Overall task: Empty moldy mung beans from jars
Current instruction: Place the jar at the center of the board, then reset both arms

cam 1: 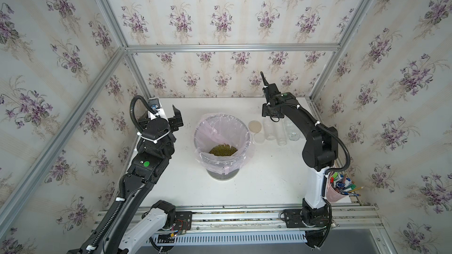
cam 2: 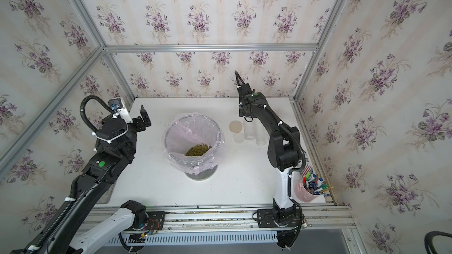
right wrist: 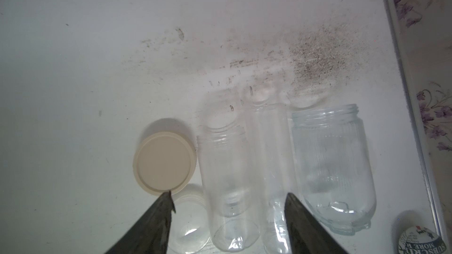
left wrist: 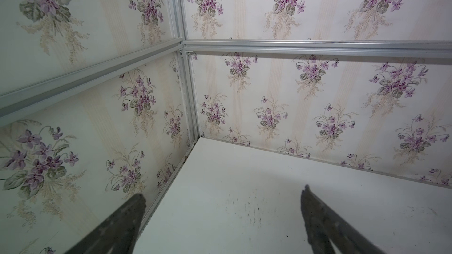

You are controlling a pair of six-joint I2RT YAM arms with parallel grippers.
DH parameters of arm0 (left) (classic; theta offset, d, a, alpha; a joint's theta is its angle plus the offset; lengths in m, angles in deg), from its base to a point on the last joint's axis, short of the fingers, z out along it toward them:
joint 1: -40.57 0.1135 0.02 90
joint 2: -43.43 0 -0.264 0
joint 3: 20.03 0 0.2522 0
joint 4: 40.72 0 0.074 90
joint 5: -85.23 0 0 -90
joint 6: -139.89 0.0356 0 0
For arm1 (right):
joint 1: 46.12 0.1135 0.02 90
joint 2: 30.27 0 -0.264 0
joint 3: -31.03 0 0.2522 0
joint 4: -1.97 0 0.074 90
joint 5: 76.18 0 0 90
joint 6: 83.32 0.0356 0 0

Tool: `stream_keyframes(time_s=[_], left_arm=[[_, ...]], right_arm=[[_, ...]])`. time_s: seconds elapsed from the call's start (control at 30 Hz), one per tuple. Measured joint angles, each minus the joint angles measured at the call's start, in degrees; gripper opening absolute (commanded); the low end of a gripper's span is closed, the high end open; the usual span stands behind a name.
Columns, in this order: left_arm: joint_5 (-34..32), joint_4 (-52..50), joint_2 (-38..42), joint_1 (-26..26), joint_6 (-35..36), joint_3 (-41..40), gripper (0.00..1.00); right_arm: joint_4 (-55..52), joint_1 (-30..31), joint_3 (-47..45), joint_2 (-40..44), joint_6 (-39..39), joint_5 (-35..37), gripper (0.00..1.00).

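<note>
Left fingers (left wrist: pixel 316 216): one pair, spread wide, empty, mid-left in both top views.
Bin: one grey round bin (cam 1: pixel 221 175) lined with pink plastic, centre of the white surface (cam 1: pixel 269 179).
Beans: one heap of olive-green mung beans (cam 1: pixel 223 149) inside the bin.
Lids: one tan round lid (right wrist: pixel 162 161) and one clear round lid (right wrist: pixel 188 216), right of centre.
Jars: three clear cylindrical jars (right wrist: pixel 269 142), empty, on their sides.
Right fingers (right wrist: pixel 303 228): one pair, apart above the jars, clamping nothing.
</note>
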Motion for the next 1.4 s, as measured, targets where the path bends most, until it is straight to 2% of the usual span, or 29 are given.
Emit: stream_keyframes(time_s=[0.1, 0.13, 0.27, 0.4, 0.57, 0.73, 1.0, 1.13, 1.4], left_arm=[[-1.01, 0.0, -0.33, 0.04, 0.35, 0.0, 1.0], [-1.36, 0.0, -0.35, 0.04, 0.35, 0.0, 1.0], [-4.24, 0.0, -1.68, 0.07, -0.55, 1.55, 1.0], [-9.44, -1.99, -4.92, 0.11, -4.22, 6.51, 1.0], [-13.62, -2.95, -5.4, 0.42, -7.17, 6.29, 1.0], [-11.13, -3.02, -2.75, 4.48, -6.62, -0.02, 1.0], [-1.03, 1.66, 0.15, 10.45, 4.15, -12.59, 1.0], [4.57, 5.79, 1.88, 14.58, 4.28, -21.68, 1.0], [11.52, 17.81, 0.7, 17.66, 4.28, -33.9, 1.0]], right_arm=[[7.19, 0.52, -9.03, 9.14, -1.01, 0.13, 0.74], [10.34, 0.59, -13.11, 13.05, -1.05, 0.17, 0.99], [24.02, 0.5, -29.66, 29.09, -1.64, 1.84, 1.0], [36.68, 0.46, -42.99, 42.4, -1.49, 5.86, 1.0], [54.42, 0.33, -58.58, 52.87, -6.08, 10.86, 1.0], [67.6, -0.85, -70.84, 53.96, -13.49, 14.38, 1.0], [84.56, -7.21, -88.89, 50.62, -14.8, 14.03, 1.0], [93.31, -10.12, -93.57, 48.06, -14.91, 12.76, 1.0], [110.81, -10.97, -99.49, 41.2, -14.99, 12.17, 1.0]])
